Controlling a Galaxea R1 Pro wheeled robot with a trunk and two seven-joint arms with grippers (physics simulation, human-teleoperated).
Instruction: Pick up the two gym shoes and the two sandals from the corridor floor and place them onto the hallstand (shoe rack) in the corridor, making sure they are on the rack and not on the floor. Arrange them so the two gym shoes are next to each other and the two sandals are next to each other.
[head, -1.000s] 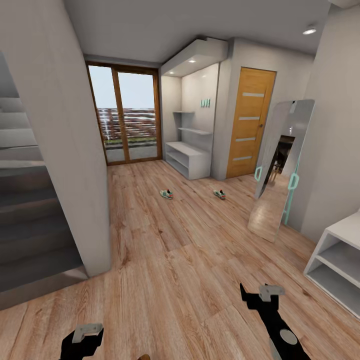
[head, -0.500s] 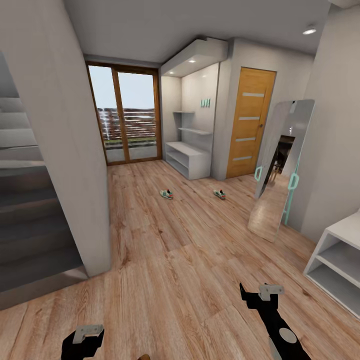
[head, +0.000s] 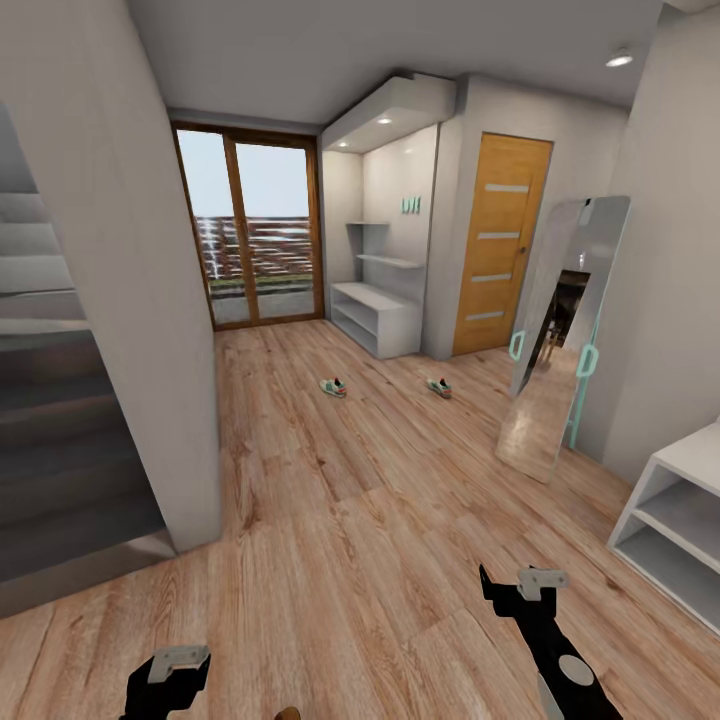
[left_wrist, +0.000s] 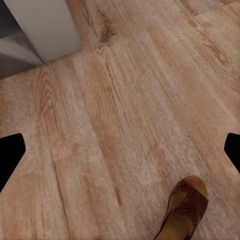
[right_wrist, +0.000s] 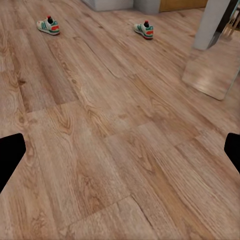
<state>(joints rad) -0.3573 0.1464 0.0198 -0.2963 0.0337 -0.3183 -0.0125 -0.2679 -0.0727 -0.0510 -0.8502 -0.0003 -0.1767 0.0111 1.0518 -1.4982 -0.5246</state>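
The left gripper (head: 168, 668) hangs low at the near left with nothing between its fingers; its wrist view shows the two fingertips spread wide at the frame edges over bare floor (left_wrist: 115, 100). One sandal (left_wrist: 186, 207) lies on the planks just beside that gripper, its long axis slanting across the board grain; which end is the toe I cannot tell, as the sandal is cut off by the frame. A sliver of it shows in the head view at the near edge (head: 288, 714).

Since this sandal is the closest item, the sensible step is to take it first: turn the wrist so the fingers straddle its narrow width, not its length, and come down on its middle.

Far up the corridor the left shoe (head: 334, 388) and the right shoe (head: 439, 388) lie well apart on the floor, each with its long axis roughly left-right. Beyond them stands the rack (head: 375, 318), against the far wall.

The right gripper (head: 515, 588) is likewise wide open and empty, at the near right.
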